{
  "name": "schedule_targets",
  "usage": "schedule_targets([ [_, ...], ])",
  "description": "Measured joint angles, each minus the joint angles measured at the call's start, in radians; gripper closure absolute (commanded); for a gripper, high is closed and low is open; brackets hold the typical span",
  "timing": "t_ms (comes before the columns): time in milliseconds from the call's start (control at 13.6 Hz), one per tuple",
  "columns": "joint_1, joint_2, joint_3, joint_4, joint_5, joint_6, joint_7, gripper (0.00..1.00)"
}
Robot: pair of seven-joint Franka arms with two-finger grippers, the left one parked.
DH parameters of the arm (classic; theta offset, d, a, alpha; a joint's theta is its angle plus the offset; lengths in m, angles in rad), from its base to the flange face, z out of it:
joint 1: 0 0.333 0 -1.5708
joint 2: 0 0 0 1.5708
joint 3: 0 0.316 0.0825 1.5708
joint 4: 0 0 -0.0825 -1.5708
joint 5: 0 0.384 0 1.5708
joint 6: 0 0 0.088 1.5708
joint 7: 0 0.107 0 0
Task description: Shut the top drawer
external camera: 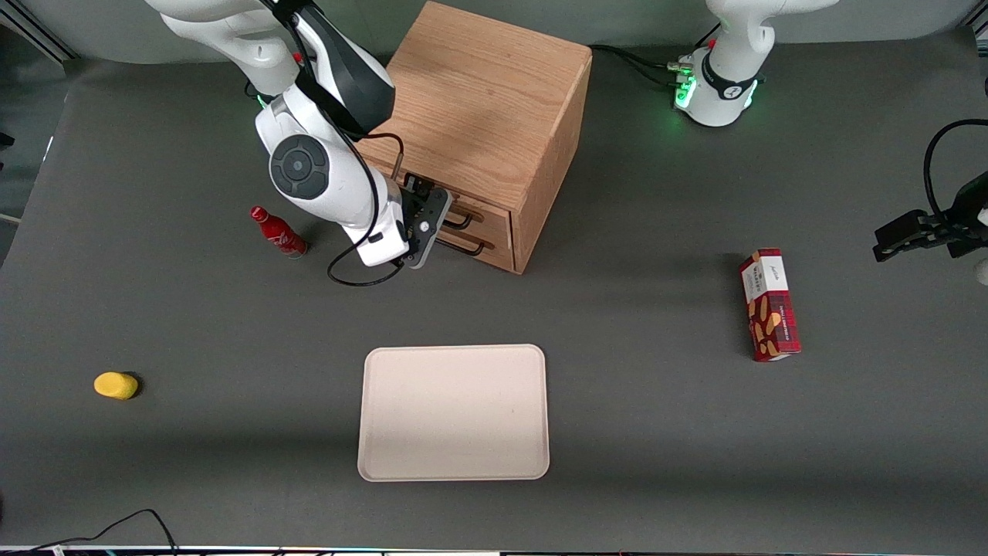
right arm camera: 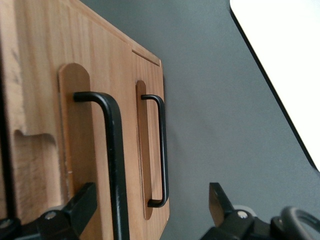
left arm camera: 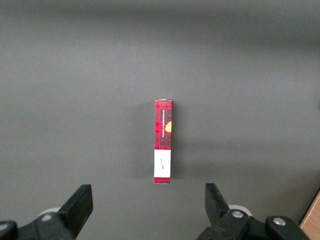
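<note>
The light-oak cabinet (external camera: 478, 100) stands on the dark table. The top drawer (external camera: 488, 215) has a flat wooden front and a thin black bar handle (external camera: 461, 222). In the right wrist view the top drawer front (right arm camera: 97, 65) stands only slightly proud of the lower drawer front (right arm camera: 150, 80). My right gripper (external camera: 450, 229) is right in front of the drawers, open and holding nothing. In the right wrist view the gripper (right arm camera: 150, 200) spans both fronts, with the top handle (right arm camera: 116, 165) between its fingers, close to one finger (right arm camera: 82, 200). The lower handle (right arm camera: 162, 150) also lies between them.
A small red bottle (external camera: 278, 232) stands beside my arm, toward the working arm's end. A cream tray (external camera: 454, 411) lies nearer the front camera. A yellow object (external camera: 116, 385) lies toward the working arm's end. A red plaid box (external camera: 769, 304) lies toward the parked arm's end and shows in the left wrist view (left arm camera: 163, 141).
</note>
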Motion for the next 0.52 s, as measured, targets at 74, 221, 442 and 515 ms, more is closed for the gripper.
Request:
schedule_targets([
  [74, -0.002, -0.001, -0.001, 0.015, 0.002, -0.018, 0.000, 0.00],
  [221, -0.013, -0.004, -0.009, 0.048, 0.006, -0.055, 0.002, 0.00],
  [442, -0.042, -0.017, -0.055, 0.096, 0.046, -0.098, 0.005, 0.00],
  [515, -0.048, -0.025, -0.080, 0.110, 0.053, -0.111, 0.005, 0.00],
])
